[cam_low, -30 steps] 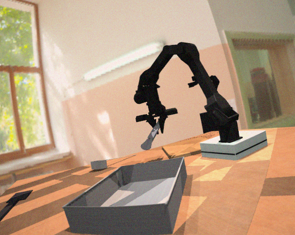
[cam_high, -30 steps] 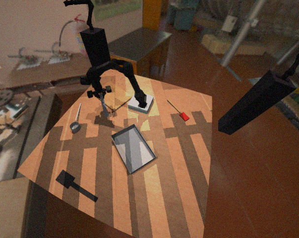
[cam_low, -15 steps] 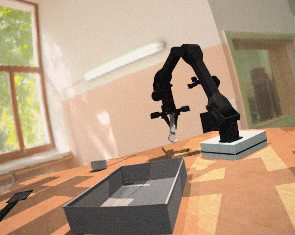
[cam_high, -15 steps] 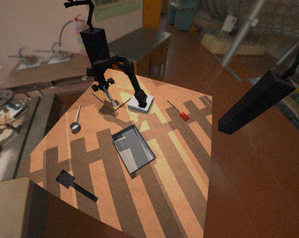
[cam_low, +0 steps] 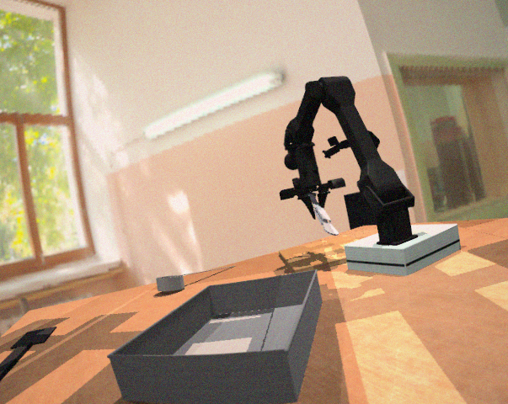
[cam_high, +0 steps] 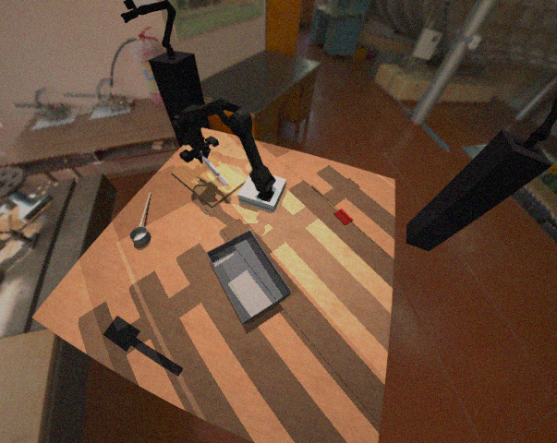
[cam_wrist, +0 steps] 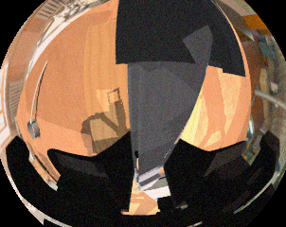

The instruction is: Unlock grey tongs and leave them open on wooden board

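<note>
The grey tongs (cam_high: pixel 214 170) (cam_low: pixel 323 215) (cam_wrist: pixel 164 104) are held in the air, tilted steeply with the free end pointing down; their two arms look close together. My gripper (cam_high: pixel 203 155) (cam_low: pixel 317 211) (cam_wrist: pixel 147 131) is shut on the tongs near their upper end. The wooden board (cam_high: pixel 187 177) (cam_low: pixel 294 252) (cam_wrist: pixel 100 71) lies flat below, with the shadow of the gripper and tongs on it. The roasting tin (cam_high: pixel 268 312) (cam_low: pixel 205 378) stands in front of the board, with no tongs on it. The state of the lock is too small to tell.
A small round pan (cam_high: pixel 140 236) (cam_low: pixel 170 283) (cam_wrist: pixel 34 129) with a thin handle lies left of the board. A black spatula (cam_high: pixel 121 332) (cam_low: pixel 31 337) lies at the front left, a red-headed one (cam_high: pixel 343 217) at the right. The arm's pale base block (cam_high: pixel 249 197) (cam_low: pixel 376 256) adjoins the board.
</note>
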`<state>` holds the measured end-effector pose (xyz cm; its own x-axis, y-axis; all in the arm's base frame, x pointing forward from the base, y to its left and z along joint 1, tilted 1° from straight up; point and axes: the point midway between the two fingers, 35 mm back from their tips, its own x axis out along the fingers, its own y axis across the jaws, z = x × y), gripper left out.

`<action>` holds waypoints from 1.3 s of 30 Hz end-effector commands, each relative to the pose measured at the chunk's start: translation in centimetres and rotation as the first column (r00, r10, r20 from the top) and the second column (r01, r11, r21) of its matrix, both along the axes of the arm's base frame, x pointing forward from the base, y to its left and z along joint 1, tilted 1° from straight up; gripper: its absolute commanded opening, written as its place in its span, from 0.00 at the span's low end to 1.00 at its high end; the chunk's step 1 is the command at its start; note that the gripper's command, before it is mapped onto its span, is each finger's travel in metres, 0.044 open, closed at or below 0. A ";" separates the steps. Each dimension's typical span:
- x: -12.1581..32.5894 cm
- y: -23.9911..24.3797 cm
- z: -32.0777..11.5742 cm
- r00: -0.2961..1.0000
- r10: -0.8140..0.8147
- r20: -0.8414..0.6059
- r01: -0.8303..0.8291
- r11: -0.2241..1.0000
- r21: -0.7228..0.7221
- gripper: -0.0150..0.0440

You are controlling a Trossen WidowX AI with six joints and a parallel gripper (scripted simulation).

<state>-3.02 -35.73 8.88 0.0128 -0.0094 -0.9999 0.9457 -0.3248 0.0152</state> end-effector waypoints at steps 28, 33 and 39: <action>0.7 -1.4 3.6 0.988 0.039 -0.148 -0.095 0.915 -0.391 0.00; 0.7 -1.4 4.6 0.983 0.025 -0.184 -0.111 0.873 -0.475 0.00; 0.7 -1.2 5.8 0.974 0.004 -0.225 -0.135 0.809 -0.573 0.00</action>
